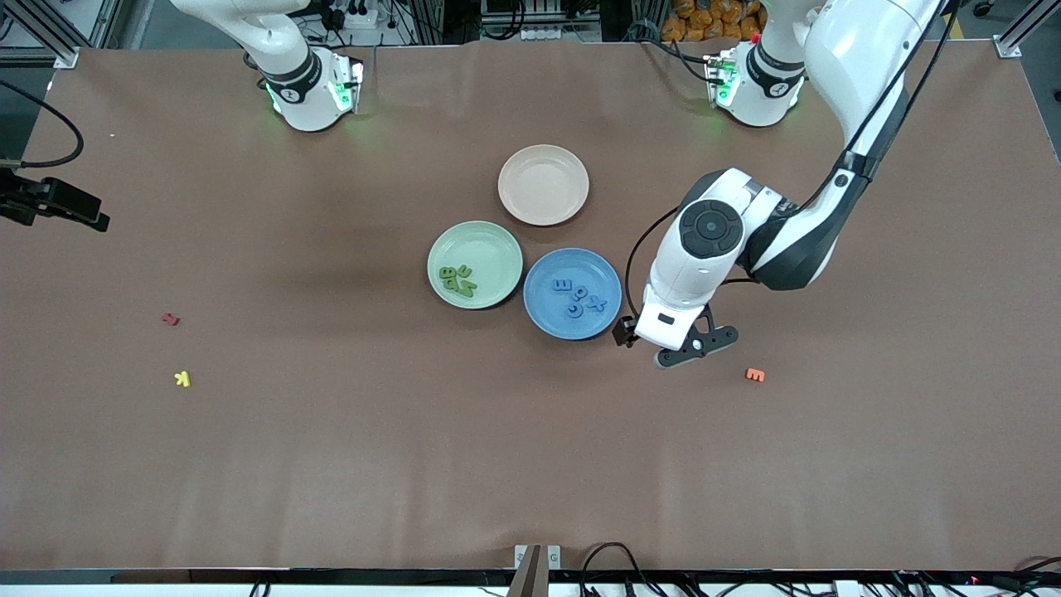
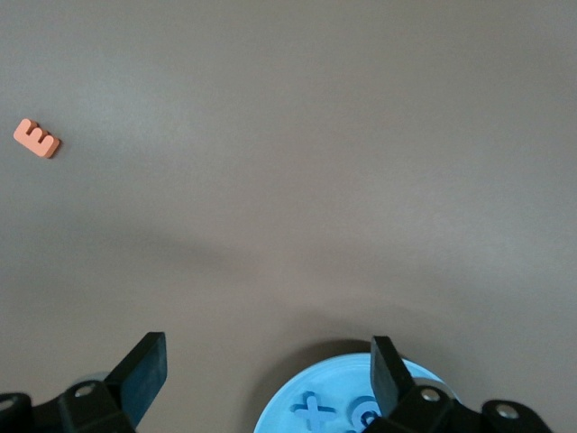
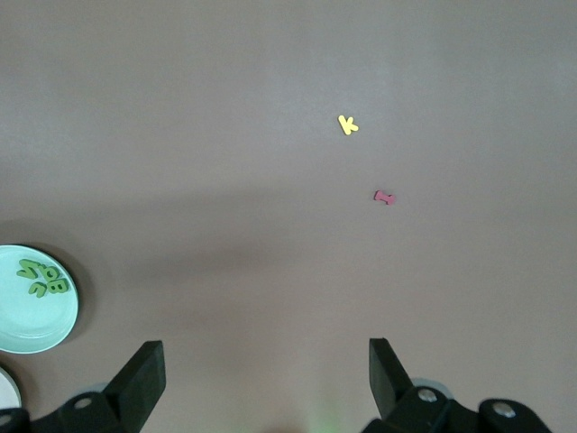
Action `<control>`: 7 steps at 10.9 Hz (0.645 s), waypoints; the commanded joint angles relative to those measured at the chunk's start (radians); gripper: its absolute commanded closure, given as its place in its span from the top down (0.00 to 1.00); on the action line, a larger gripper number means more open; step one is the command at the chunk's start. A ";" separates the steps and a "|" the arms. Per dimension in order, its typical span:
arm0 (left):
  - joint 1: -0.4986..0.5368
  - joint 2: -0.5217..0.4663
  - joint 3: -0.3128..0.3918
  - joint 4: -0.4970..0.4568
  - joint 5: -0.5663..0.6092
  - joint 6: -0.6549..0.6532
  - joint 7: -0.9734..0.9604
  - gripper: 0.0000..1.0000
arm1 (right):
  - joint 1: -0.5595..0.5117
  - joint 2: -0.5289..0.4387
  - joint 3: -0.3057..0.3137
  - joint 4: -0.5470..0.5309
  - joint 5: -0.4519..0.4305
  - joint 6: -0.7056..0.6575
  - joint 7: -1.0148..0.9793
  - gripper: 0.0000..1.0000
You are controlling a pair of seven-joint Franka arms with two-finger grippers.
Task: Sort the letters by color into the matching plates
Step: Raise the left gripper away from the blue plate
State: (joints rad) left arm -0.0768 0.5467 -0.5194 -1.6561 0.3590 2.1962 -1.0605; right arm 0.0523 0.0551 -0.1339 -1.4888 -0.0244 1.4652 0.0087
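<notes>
With the green letters (image 1: pixel 457 280) in the green plate (image 1: pixel 489 242) and the blue letters (image 1: pixel 578 297) in the blue plate (image 1: pixel 549 320), both sorted, the left end effector (image 1: pixel 681 352), wide and empty just beside the blue plate, should move sideways toward the orange letter, while the right end effector (image 3: pixel 261 379) waits wide and empty.

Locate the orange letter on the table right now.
The orange letter lies flat on the bare table toward the left arm's end, beside the open left gripper and slightly nearer the front camera than the blue plate.

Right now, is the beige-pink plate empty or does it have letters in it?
Empty. The beige-pink plate shows only bare dish, while green letters lie in the mint plate and blue letters in the blue plate.
</notes>
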 commanded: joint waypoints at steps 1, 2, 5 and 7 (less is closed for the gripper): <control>0.008 -0.037 -0.007 0.033 0.020 -0.021 0.005 1.00 | 0.000 -0.008 -0.001 -0.008 0.006 0.026 0.019 1.00; 0.023 -0.063 -0.007 0.035 0.006 -0.024 0.040 1.00 | 0.000 -0.008 -0.001 -0.013 0.006 0.033 0.017 1.00; 0.193 -0.080 -0.163 0.050 0.012 -0.130 0.169 1.00 | 0.000 -0.006 0.000 -0.016 0.008 0.066 0.019 1.00; 0.193 -0.114 -0.160 0.091 0.012 -0.205 0.264 1.00 | 0.000 -0.006 -0.001 -0.016 0.012 0.082 0.019 1.00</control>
State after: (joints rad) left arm 0.0944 0.4731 -0.6553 -1.5974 0.3591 2.0726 -0.8933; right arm 0.0520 0.0579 -0.1350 -1.4913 -0.0238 1.5234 0.0107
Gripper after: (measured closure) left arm 0.000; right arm 0.000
